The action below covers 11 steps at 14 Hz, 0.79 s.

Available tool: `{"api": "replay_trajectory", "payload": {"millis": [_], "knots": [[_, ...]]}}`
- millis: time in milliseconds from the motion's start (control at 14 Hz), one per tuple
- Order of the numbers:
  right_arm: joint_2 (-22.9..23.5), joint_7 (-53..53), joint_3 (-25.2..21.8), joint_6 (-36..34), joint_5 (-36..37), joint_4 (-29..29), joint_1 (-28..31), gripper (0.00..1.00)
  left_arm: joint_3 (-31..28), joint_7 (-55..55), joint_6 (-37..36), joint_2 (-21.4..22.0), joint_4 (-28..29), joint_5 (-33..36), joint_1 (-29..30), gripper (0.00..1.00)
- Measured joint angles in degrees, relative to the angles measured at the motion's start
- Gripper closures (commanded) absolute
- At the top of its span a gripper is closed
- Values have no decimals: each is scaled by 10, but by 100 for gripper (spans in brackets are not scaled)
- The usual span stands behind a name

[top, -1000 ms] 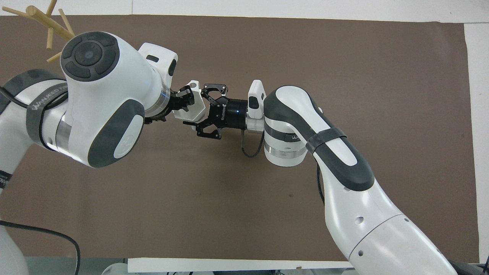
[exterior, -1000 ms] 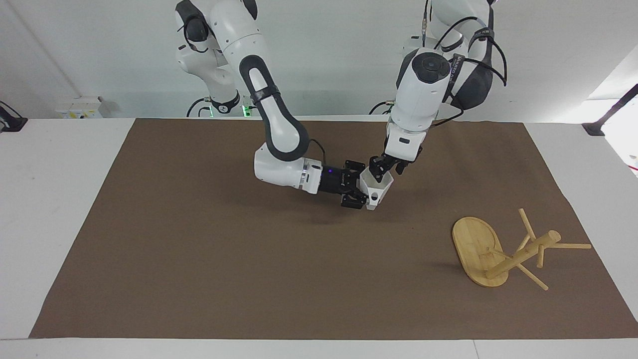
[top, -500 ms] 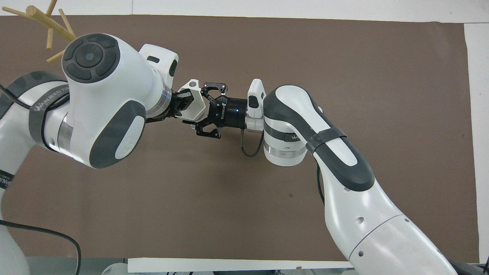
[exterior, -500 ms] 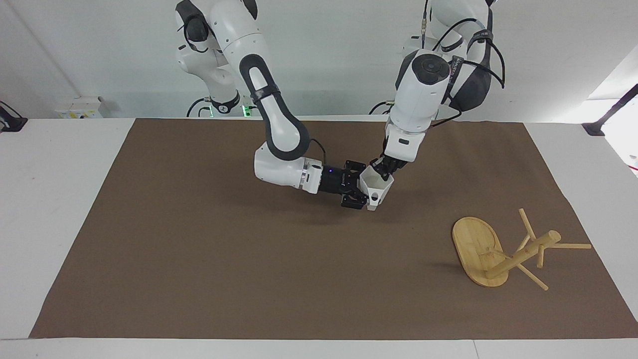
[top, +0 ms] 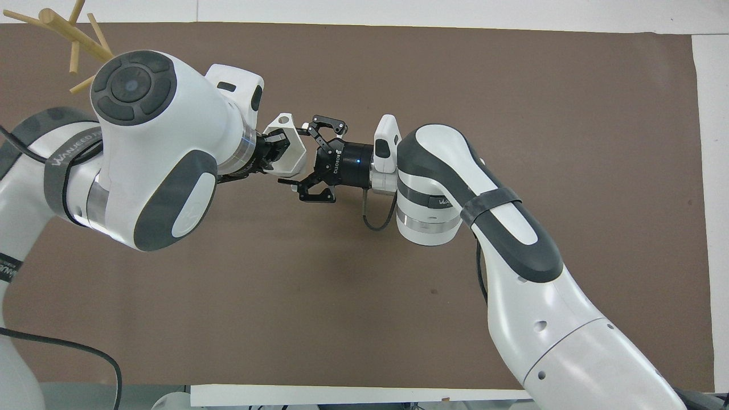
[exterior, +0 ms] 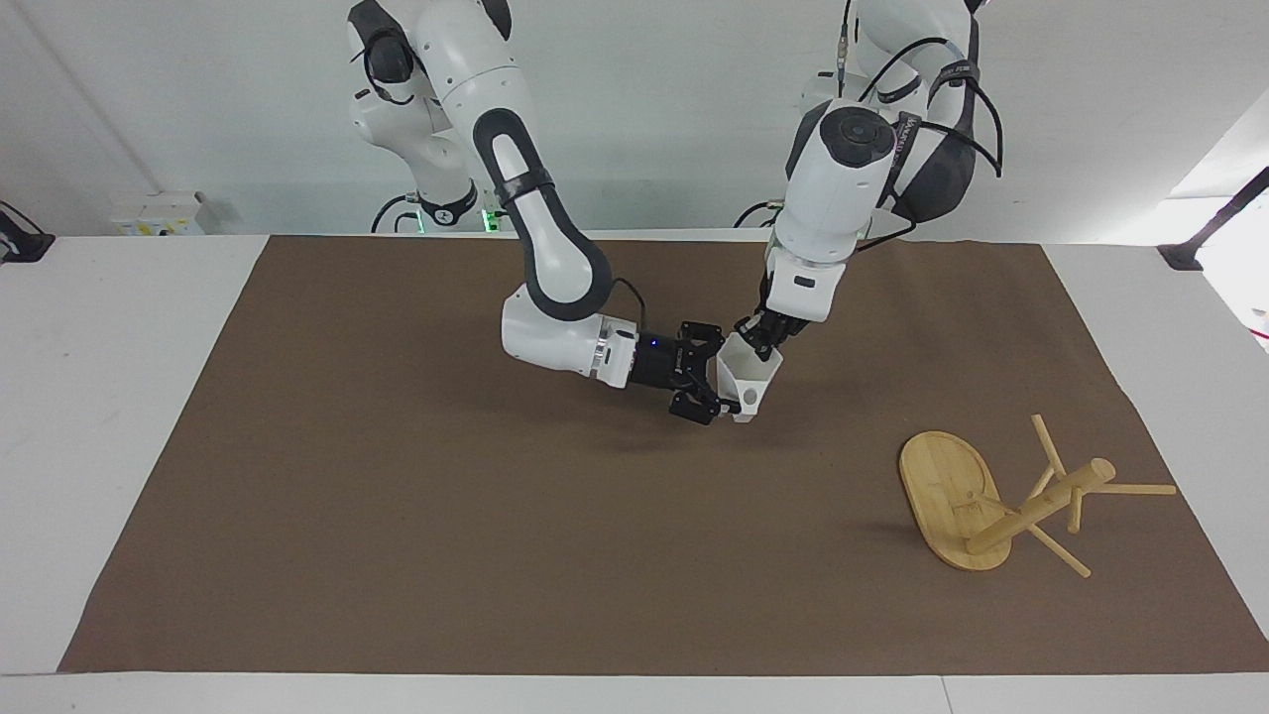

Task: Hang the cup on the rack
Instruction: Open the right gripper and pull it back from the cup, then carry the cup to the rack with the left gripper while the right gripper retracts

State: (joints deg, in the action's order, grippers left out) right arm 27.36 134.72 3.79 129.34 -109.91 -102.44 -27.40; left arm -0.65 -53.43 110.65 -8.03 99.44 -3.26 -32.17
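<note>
Facing view: the white faceted cup (exterior: 749,375) is held in the air over the brown mat (exterior: 397,516), gripped at its rim by the left gripper (exterior: 758,342), mouth tilted upward. The right gripper (exterior: 716,382) is spread open around the cup. The bamboo rack (exterior: 1001,501) stands upright toward the left arm's end, its post pointing away from its base.

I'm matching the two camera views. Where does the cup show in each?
Facing view: the cup is at mid-mat, between the left gripper and right gripper.
Overhead view: the cup is in the upper middle, between both grippers.
Shared landmark: the rack, standing upright, toward the left arm's end.
</note>
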Motion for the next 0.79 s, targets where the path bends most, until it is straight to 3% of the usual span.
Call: {"api": "replay_trajectory", "payload": {"millis": [286, 500, 786], "knots": [[0, 4, -3, -53, 37, 0, 54, 0, -4, -40, 68, 0, 15, 0, 2, 100], [-2, 3, -6, -151, 148, 0, 144, 0, -7, -61, 194, 9, 68, 0, 5, 100], [-9, -36, -8, -287, 331, 7, 283, 0, -9, -67, 351, 58, 171, 0, 48, 100]]}}
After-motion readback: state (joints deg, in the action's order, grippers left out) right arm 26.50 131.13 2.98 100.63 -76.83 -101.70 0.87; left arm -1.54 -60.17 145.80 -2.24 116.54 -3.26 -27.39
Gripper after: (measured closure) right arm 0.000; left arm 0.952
